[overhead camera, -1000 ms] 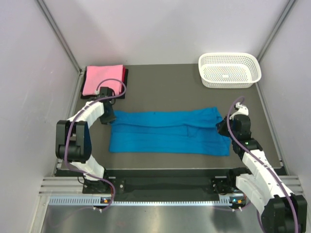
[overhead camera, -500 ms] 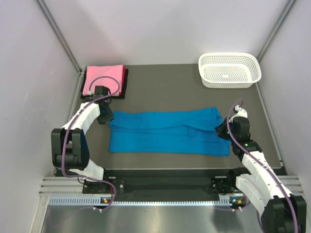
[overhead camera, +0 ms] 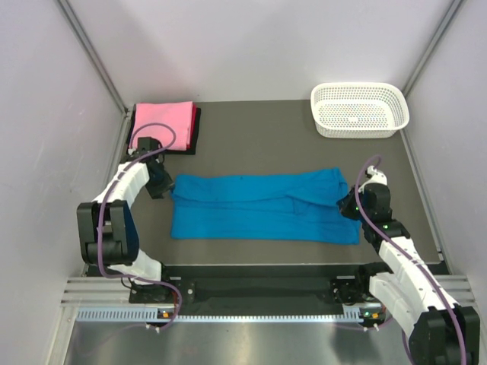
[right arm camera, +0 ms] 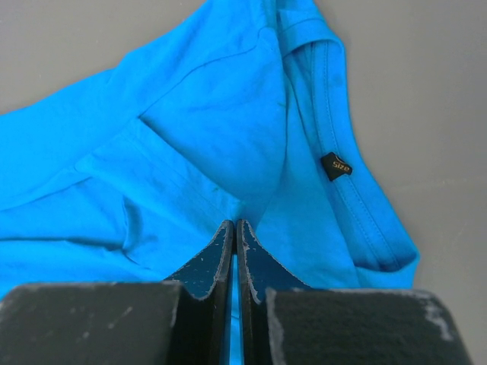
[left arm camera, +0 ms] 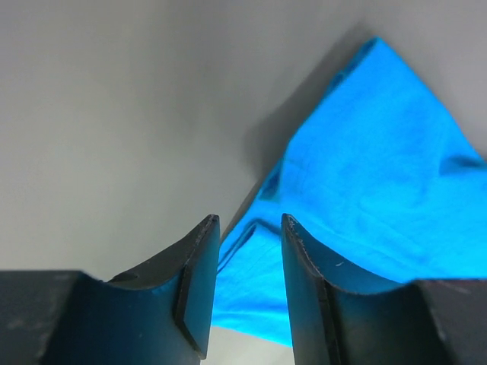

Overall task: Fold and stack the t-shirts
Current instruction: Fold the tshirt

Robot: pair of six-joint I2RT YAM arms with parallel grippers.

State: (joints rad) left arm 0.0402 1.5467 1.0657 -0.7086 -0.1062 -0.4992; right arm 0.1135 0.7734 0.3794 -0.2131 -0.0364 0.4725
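A blue t-shirt lies on the dark table, folded lengthwise into a long band. My left gripper is open and empty, just off the shirt's left end; in the left wrist view the blue cloth shows between and beyond the fingers. My right gripper is shut on the shirt's right end by the collar; in the right wrist view the jaws pinch blue cloth next to the size tag. A folded pink t-shirt lies on a darker folded one at the back left.
A white perforated basket stands at the back right. Grey walls close in the table on the left, back and right. The metal rail with the arm bases runs along the near edge.
My left gripper has risen slightly and opened wider, still just off the shirt's left end. My right gripper has shifted slightly nearer, still at the shirt's right end.
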